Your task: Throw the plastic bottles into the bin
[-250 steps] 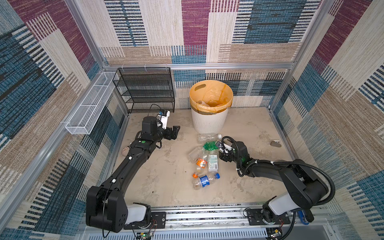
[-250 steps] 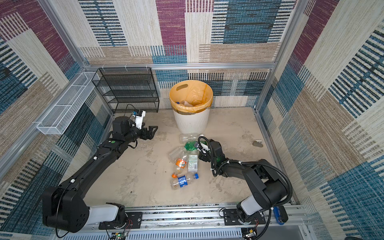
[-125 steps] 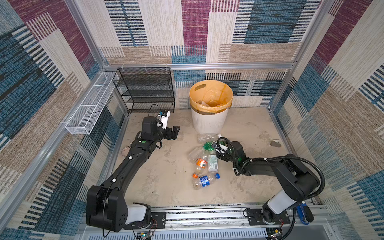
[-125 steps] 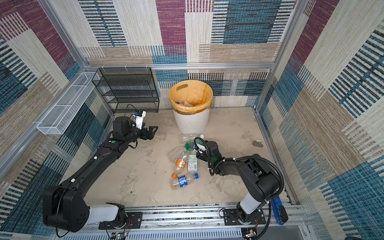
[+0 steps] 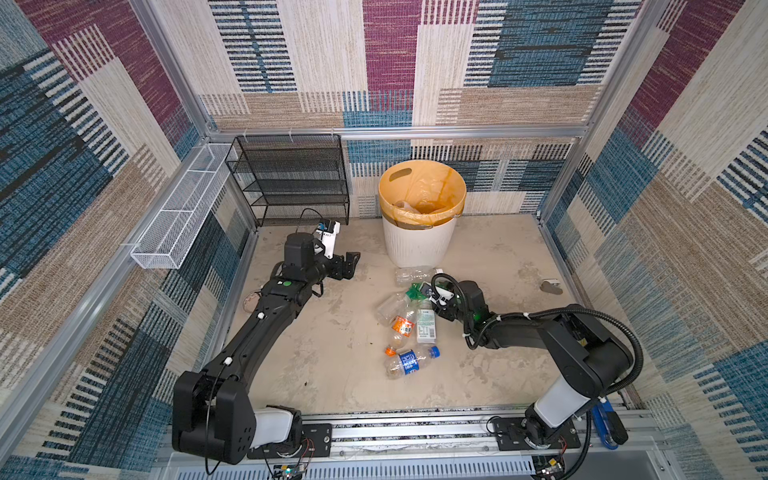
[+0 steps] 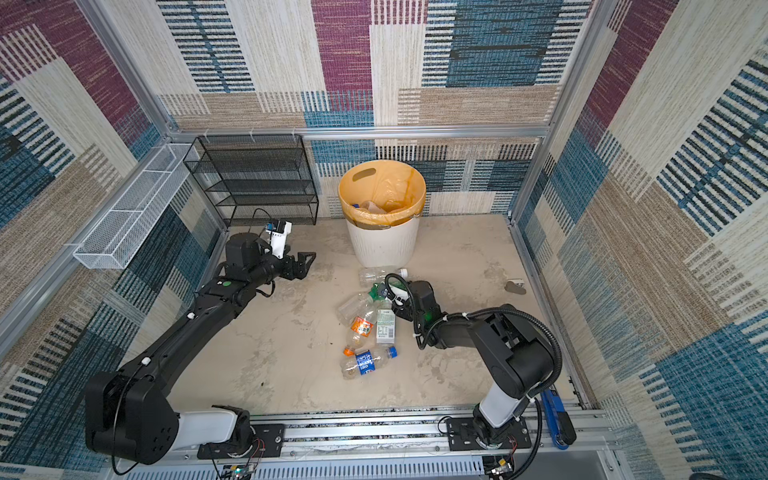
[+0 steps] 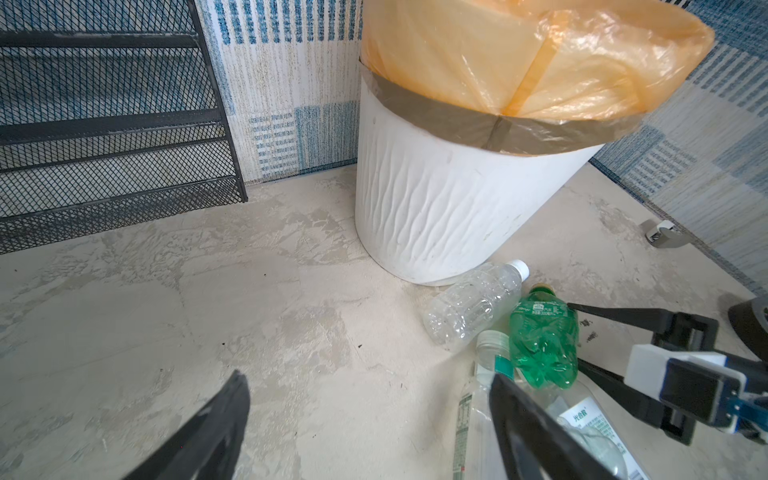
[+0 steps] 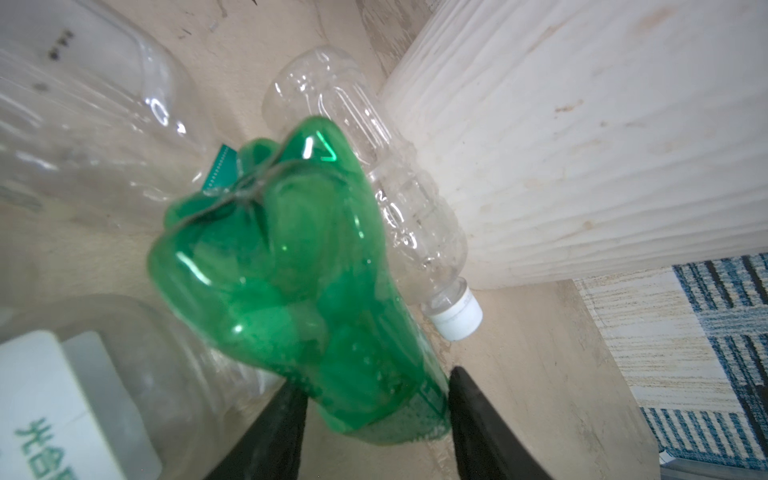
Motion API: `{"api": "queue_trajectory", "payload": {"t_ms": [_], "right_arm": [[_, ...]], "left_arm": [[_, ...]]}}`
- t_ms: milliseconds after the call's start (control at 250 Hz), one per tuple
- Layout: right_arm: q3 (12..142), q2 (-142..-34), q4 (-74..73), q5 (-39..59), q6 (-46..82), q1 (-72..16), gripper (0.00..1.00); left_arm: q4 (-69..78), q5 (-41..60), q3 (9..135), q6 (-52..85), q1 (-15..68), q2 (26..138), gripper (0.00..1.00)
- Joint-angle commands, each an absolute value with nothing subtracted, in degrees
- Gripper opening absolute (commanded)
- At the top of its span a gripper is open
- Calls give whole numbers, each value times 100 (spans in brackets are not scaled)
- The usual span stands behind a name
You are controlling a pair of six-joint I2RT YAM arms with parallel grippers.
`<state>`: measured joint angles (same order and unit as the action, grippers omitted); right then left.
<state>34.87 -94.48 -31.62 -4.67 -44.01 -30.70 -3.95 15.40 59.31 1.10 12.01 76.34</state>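
In the middle of the bench, loose plastic bottles [image 5: 405, 326] lie in a pile. Behind them the right gripper [image 8: 374, 386] has its fingers pressed on one end of the crushed green bottle [image 8: 282, 257]; I think such a thin hold can slip during lifting. The left gripper [image 5: 351, 264] is open, empty. The bin [image 5: 415, 245] stands at the far edge.

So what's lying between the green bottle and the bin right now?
One clear white-capped bottle, on its side along the foot of the bin, right beside the green bottle. Both wrist views show it.
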Motion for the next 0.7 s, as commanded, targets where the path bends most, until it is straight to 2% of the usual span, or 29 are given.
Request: {"api": "queue_trajectory", "payload": {"t_ms": [0,224,468,600,696], "right_arm": [[3555,-9339,-3040,-152,-4412,-3073,53],[3826,-9334,-2435,186,-4300,-3076,41],[3818,-9200,-1999,272,-4164,-3068,39],[3759,-9036,-1797,234,-4131,-3067,41],[3748,-8975,-1784,109,-4199,-3067,52]], "left_arm": [[-349,1643,5932,111,1195,7610,90],[-360,1662,5939,109,1195,7594,91],[-374,1692,5939,107,1195,7559,90],[-371,1718,5947,115,1195,7541,90],[-375,1757,5949,132,1203,7541,90]]}}
